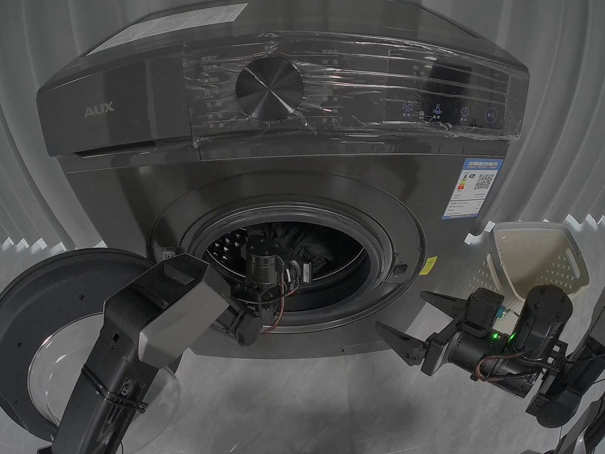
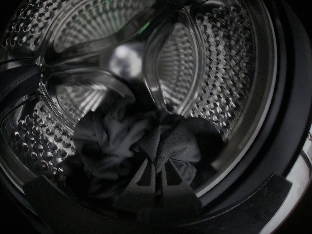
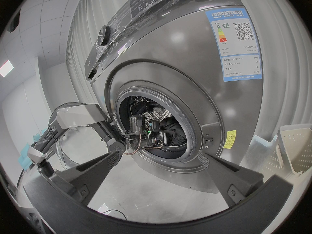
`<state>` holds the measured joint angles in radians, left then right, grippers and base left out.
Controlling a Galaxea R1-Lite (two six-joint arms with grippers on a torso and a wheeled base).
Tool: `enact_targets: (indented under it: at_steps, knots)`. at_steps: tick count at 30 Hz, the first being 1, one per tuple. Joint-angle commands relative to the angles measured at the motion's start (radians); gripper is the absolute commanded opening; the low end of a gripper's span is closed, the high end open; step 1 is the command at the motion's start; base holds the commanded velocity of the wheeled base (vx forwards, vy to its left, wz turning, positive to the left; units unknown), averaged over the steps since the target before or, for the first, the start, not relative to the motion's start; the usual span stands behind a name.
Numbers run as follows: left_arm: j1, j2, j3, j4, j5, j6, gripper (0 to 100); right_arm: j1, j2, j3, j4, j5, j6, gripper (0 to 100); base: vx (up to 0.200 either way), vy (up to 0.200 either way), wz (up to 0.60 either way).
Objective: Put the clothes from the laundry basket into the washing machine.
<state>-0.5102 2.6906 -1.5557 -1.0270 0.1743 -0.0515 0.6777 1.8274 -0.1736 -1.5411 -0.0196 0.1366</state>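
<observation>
The left pincer (image 2: 159, 192), inside the washer's (image 1: 283, 178) drum (image 2: 227, 65), is pinched narrow on dark clothes (image 2: 123, 140). The right pincer (image 1: 401, 311) gapes wide, just left of the basket (image 1: 542, 253).

You had a dark grey washing machine (image 1: 126, 184) before you, a blue-and-white label (image 1: 472, 188) and a small yellow sticker (image 1: 428, 265) on its front. Drum (image 2: 227, 65) was silvery, dimpled all over. Clothes (image 2: 130, 140) inside were dark grey to black. Laundry basket (image 1: 535, 256) was cream, dotted with rows of holes. Floor (image 1: 302, 405) was pale grey, faintly marbled.
</observation>
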Motion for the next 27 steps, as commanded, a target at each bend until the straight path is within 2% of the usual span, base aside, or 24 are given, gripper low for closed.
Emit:
enact_targets:
  at_steps: [1,6,17,18,21,24,27]
  knots:
    - [0.03,0.075,-0.172,-0.019,0.06,-0.002,0,0.0,-0.002,-0.001,-0.001,0.001,0.0,100,0.0,0.0,0.0]
    - [0.044,0.078,-0.219,-0.018,0.064,-0.002,0,0.002,-0.002,-0.003,-0.001,0.0,0.0,100,0.0,0.0,0.0]
    - [0.05,0.078,-0.221,-0.019,0.064,-0.001,0,0.006,-0.002,-0.003,-0.001,0.0,0.0,100,0.0,0.0,0.0]
    - [0.048,0.074,-0.213,-0.019,0.064,-0.002,100,0.006,-0.002,-0.003,-0.002,0.0,0.0,100,0.0,0.0,0.0]
    - [0.042,0.069,-0.207,-0.021,0.064,-0.016,100,0.006,-0.002,-0.001,-0.002,0.0,0.0,100,0.0,0.0,0.0]
    - [0.032,0.029,-0.141,-0.025,0.064,-0.028,100,0.006,-0.004,-0.001,-0.001,0.0,0.0,100,0.0,0.0,0.0]
    - [-0.002,-0.055,-0.004,-0.044,0.064,-0.03,100,0.005,-0.008,-0.003,-0.001,0.0,0.0,100,0.0,0.0,0.0]
